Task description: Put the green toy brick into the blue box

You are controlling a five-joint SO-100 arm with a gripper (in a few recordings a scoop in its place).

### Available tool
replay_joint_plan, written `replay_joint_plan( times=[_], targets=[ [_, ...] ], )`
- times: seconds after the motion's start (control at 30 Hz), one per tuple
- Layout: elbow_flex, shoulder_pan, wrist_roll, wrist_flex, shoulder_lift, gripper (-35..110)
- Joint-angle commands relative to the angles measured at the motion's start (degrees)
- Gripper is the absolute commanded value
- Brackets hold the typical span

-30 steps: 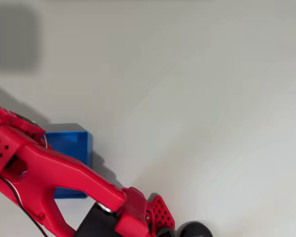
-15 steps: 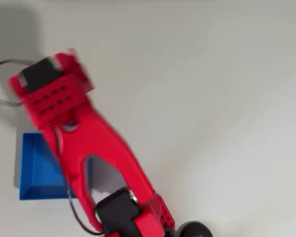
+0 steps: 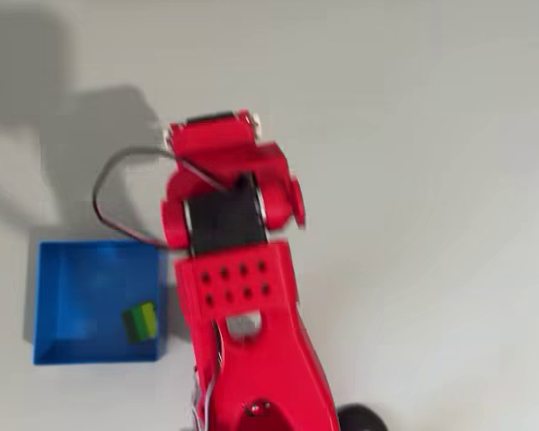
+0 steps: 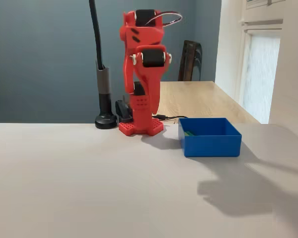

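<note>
Inside the box: we find the brick (image 3: 140, 321) lying on the floor of the box (image 3: 58, 296), near its right wall in the overhead view; in the fixed view only a green sliver (image 4: 189, 133) shows above the near wall.
Task progress: we judge the placement done, since the brick rests within the walls and nothing grips it.
Left to do: we see nothing further for the brick; at most the arm (image 3: 242, 305) may need parking, which we cannot confirm.
Arm posture: folded upright over its base (image 4: 141, 127), beside the box and apart from it in both views.
Pincer: we cannot tell whether its fingers are apart or together; the folded links hide them.
Brick material: small, lime-green plastic with a darker green side; studs are too blurred to make out.
Box material: bright blue plastic, square, shallow, with low straight walls (image 4: 211, 143) and a smooth floor.
Arm material: red, matt, printed-looking shells with rows of round holes, black motor blocks, and a thin looping cable (image 3: 117, 199).
Counter: pale, smooth, even surface (image 4: 89, 183) carrying soft shadows.
Behind the arm: black post on a round foot (image 4: 105, 121).
</note>
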Motion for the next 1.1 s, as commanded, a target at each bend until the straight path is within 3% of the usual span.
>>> replay_joint_plan(
  times=[0.0, 0.23, 0.43, 1.07],
  targets=[
    [14.77, 1.76, 1.85, -2.02, 18.11, 0],
    [37.0, 5.27, 0.62, -2.29, 37.79, 0],
    [46.49, 5.63, -0.26, -2.29, 48.52, 0],
    [55.37, 6.86, -0.44, -2.37, 52.03, 0]
  ],
)
